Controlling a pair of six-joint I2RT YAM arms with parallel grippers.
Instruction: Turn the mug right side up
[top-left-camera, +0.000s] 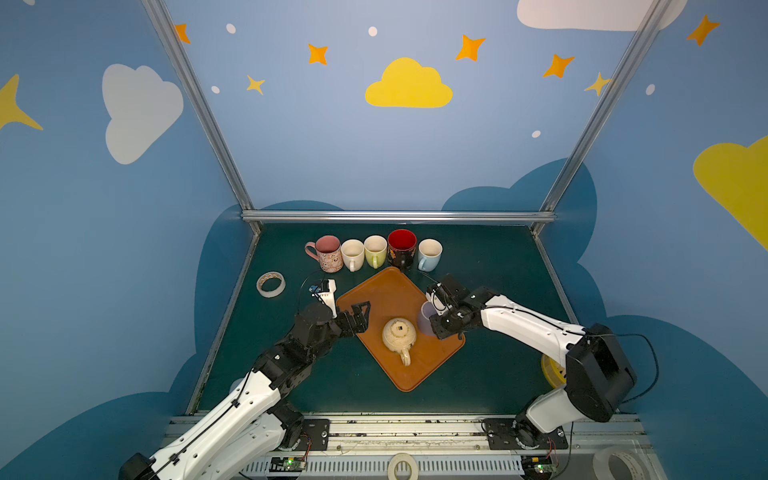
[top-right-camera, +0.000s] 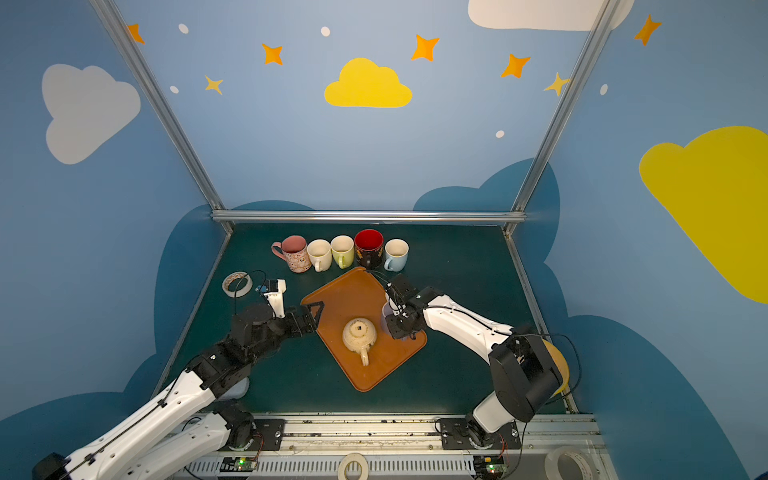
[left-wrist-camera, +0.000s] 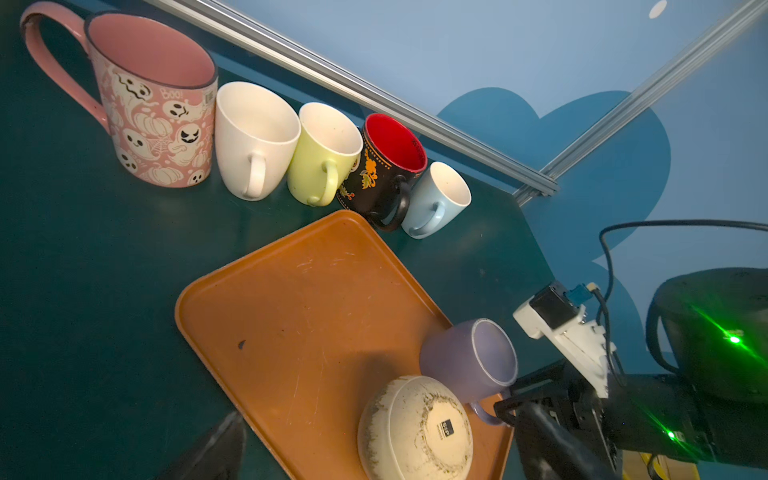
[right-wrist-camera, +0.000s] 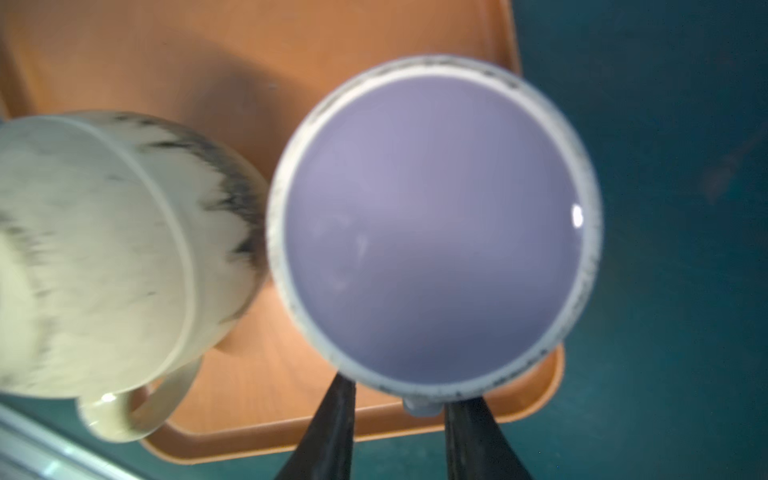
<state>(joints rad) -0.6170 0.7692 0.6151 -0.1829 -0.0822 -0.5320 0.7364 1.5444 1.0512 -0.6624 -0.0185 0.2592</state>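
From where I stand, the job is at the grasping stage: the lavender mug (right-wrist-camera: 432, 224) stands mouth-down on the orange tray (top-left-camera: 390, 291), near the tray's edge on the right arm's side, its flat base facing straight up at the right wrist camera. The right pincer (right-wrist-camera: 401, 399) sits astride the mug's handle (right-wrist-camera: 419, 406), one black finger on each side. The jaws are apart, with one finger right beside the handle and a clear gap showing at the other, so I would not call it clamped yet. Whether the rim is fully down on the tray I cannot tell, since in both top views the pincer hides much of the mug.

A cream mug (top-left-camera: 399, 334) is also upside down on the tray, just beside the lavender one, handle pointing toward the robot. The left pincer (top-left-camera: 360, 318) hovers at the tray's left edge with its jaws spread wide and nothing between them.

Next, to my eye: pinch the handle firmly, lift the mug clear of the tray, roll the wrist half a turn so the mouth faces up, and set it down. The lift wants room, because the cream mug is close enough to be knocked as the lavender one swings, and a handle grip may let the mug pivot
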